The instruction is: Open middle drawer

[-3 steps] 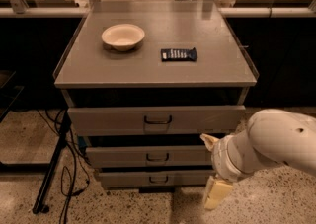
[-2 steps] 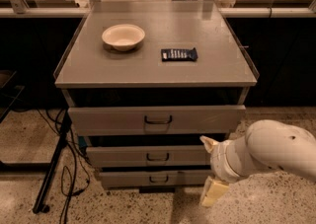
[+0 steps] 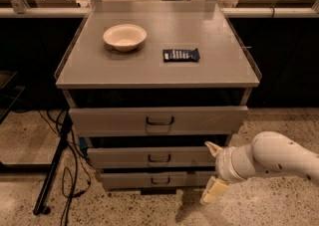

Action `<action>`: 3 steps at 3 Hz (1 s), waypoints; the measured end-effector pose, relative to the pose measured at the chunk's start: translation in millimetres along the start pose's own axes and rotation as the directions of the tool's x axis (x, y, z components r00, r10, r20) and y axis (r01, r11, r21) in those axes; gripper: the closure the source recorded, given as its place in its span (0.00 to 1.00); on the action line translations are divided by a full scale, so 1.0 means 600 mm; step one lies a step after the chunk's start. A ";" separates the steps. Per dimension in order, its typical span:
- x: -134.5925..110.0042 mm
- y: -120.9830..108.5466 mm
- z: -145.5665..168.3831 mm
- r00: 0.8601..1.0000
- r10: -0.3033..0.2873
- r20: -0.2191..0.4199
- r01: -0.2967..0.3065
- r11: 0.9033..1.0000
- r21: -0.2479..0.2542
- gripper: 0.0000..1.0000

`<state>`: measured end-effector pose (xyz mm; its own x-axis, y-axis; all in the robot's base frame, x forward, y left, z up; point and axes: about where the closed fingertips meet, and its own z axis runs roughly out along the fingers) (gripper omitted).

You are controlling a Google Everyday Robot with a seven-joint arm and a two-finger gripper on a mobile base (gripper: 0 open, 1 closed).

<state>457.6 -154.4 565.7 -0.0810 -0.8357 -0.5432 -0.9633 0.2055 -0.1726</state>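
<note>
Camera view. Looks down on the bench [image 3: 159,73] from beyond its front edge. Cannot see inside the middle drawer [image 3: 124,158]: shows only its low grey front, tucked under the taller top drawer [image 3: 109,119] and above the bottom drawer [image 3: 129,180]. Loses the right end of that front behind the tool [image 3: 215,169] and its white wrist. Cannot tell how far out the drawer stands; just a dark gap above it. Cuts off the white arm [image 3: 284,158] at the right edge of the frame.

Lies with its long axis left to right, parallel to the bench's front edge. Faces the camera, with a small dark loop handle [image 3: 159,159] at the centre of the front. Sits second of three fronts stacked below the bench's front edge.

Places the tool low, beneath the bench's front right corner, at the right ends of the middle and bottom fronts. Shows two cream fingers [image 3: 213,190] spread wide apart, one above the other: upper tip over the top right corner of the middle front, lower one hanging near the floor, right of the bottom front. Holds nothing. Cannot tell whether the upper tip touches the front or only stands before it. Well apart from the handle.

On the bench top: a cream bowl [image 3: 124,37] toward the back left corner and a dark packet [image 3: 181,55] just right of it, apart.
</note>
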 end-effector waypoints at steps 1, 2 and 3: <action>0.000 0.000 0.000 1.000 0.000 0.000 0.000 1.000 0.000 0.00; 0.032 -0.023 0.040 0.999 0.036 -0.004 -0.035 0.999 0.025 0.00; 0.059 -0.049 0.084 0.999 0.049 -0.003 -0.049 0.997 0.057 0.00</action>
<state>495.8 -164.3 510.0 -0.1292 -0.8261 -0.5486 -0.9419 0.2751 -0.1926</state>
